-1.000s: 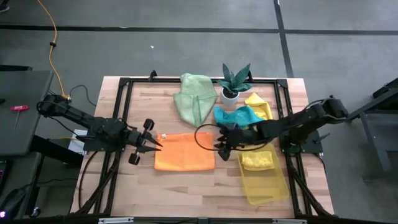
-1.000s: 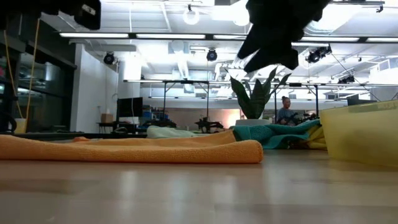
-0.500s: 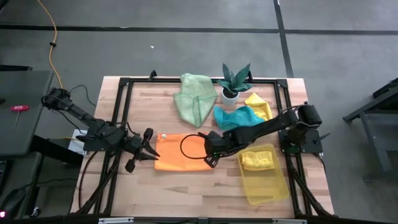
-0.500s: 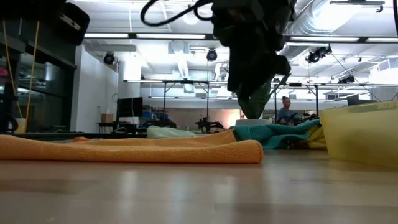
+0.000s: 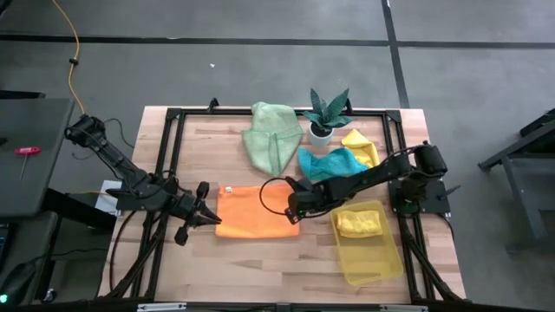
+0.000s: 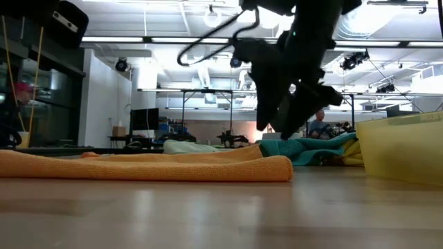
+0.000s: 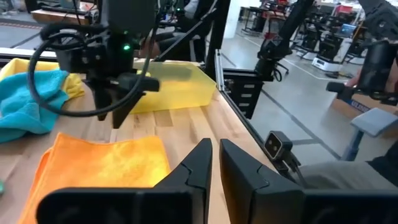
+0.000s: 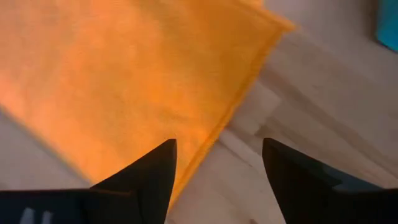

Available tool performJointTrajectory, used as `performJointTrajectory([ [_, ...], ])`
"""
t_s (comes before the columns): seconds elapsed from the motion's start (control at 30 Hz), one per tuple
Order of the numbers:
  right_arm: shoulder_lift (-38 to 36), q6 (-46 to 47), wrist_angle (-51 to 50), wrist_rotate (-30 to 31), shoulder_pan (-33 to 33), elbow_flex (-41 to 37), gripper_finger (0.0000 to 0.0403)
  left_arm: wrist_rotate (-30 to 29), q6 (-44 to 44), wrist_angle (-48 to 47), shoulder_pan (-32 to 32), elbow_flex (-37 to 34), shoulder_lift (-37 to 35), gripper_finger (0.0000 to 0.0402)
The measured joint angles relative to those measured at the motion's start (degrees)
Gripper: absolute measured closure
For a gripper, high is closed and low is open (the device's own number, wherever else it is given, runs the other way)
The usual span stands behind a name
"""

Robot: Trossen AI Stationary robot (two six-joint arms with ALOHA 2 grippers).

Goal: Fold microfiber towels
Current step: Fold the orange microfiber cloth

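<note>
Since a second before, my right gripper [image 5: 293, 208] had come down over the orange towel [image 5: 257, 212]'s right edge, fingers wide, straddling it. My left gripper [image 5: 208, 218], fingers nearly together, sat at its left edge. The yellow tray [image 5: 378, 257] held a yellow towel [image 5: 359, 224].

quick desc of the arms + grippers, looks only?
Both arms are dark, slim and jointed. The right gripper has a black cable looping off its wrist and a green light on its body; its fingers are dark wedges. The left gripper has black, tapered fingers.
</note>
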Motion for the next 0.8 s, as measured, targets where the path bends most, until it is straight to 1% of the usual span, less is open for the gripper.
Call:
performJointTrajectory([
  [0.17, 2.2, 2.7, 2.4, 0.5, -0.4, -0.3, 0.0171, -0.1, 0.1, 0.0, 0.0, 0.0, 0.0, 0.0387],
  [0.43, 6.7, 3.6, 3.7, -0.6, -1.5, -0.1, 0.0171, -0.7, 2.2, 0.3, 0.0, 0.0, 0.0, 0.0387],
  [0.67, 8.4, 5.2, 5.8, -0.2, -1.8, 0.1, 0.0171, -0.7, 2.6, 0.3, 0.0, 0.0, 0.0, 0.0387],
  [0.8, 8.9, 6.2, 4.8, 0.1, -1.4, 0.3, 0.0184, -0.7, 2.7, 0.3, 0.0, 0.0, 0.0, 0.0387],
])
